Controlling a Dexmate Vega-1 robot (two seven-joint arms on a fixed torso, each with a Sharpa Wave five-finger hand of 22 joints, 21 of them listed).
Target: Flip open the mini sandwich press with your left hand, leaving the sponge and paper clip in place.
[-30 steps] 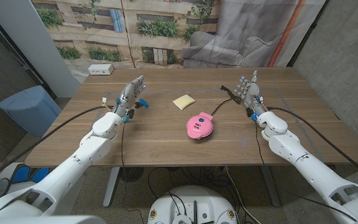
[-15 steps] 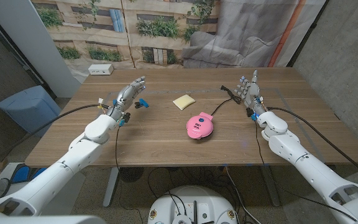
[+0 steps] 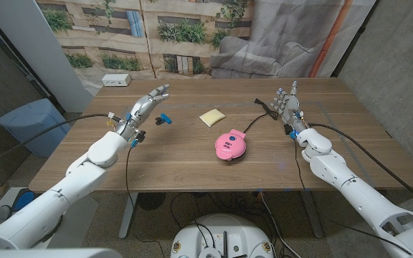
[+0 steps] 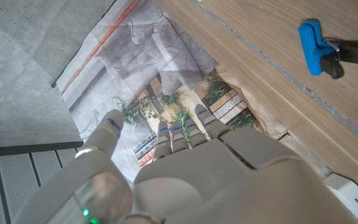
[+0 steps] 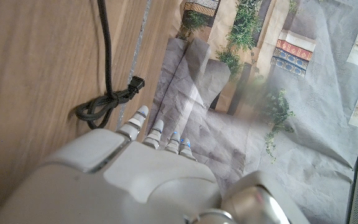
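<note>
Reaching comes first: our left hand [image 3: 146, 106] hovers empty with fingers apart at far left, well apart from the closed mini sandwich press [image 3: 229, 145] mid-table; right hand [image 3: 290, 105] waits empty.

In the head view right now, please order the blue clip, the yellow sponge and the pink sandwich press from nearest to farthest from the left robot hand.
1. Blue clip: just right of the left robot hand, apart from it.
2. Yellow sponge: farther right, near the table's middle.
3. Pink sandwich press: farthest, right of the middle and closer to the front edge; lid closed.
</note>
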